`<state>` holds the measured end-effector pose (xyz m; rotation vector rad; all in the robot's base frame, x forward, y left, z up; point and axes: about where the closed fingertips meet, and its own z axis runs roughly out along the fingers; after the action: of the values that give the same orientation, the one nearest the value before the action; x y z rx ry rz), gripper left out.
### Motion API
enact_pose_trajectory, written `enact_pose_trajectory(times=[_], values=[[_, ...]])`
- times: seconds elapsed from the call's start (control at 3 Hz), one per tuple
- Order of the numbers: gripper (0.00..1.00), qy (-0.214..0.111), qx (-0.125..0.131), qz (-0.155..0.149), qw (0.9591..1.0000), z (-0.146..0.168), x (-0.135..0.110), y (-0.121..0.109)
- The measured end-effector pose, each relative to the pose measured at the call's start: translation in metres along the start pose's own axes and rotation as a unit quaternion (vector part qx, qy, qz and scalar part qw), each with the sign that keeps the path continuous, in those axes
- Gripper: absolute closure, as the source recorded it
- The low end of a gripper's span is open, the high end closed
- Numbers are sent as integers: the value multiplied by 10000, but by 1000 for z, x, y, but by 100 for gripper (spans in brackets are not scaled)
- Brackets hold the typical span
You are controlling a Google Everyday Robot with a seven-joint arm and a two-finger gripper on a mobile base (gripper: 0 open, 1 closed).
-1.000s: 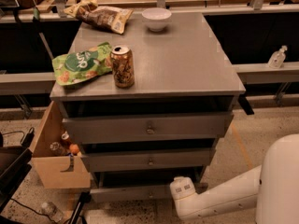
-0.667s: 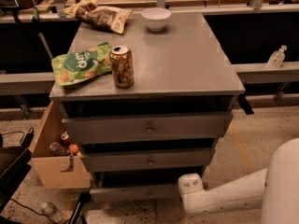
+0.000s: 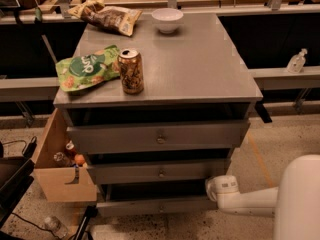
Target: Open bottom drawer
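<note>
Grey desk [image 3: 200, 69]: bottom drawer [image 3: 150, 205] lowest; your tool [image 3: 217, 186] just beside its right end, grip state not discernible.

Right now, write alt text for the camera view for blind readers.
The robot's claw sits low beside the right end of a grey cabinet's bottom drawer. A soda can, green snack bag and white bowl sit on top.

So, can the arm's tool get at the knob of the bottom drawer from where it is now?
Probably yes. The tool sits low by the right end of the bottom drawer, and nothing stands between it and the centre knob.
</note>
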<state>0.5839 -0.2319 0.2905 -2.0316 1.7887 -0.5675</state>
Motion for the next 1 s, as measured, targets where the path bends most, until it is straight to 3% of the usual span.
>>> enact_pose_trajectory(times=[0.33,1.0], values=[[100,-330,161,69,9993,7,-4,-21],[100,-402,50,46,9992,11,-14,-13]])
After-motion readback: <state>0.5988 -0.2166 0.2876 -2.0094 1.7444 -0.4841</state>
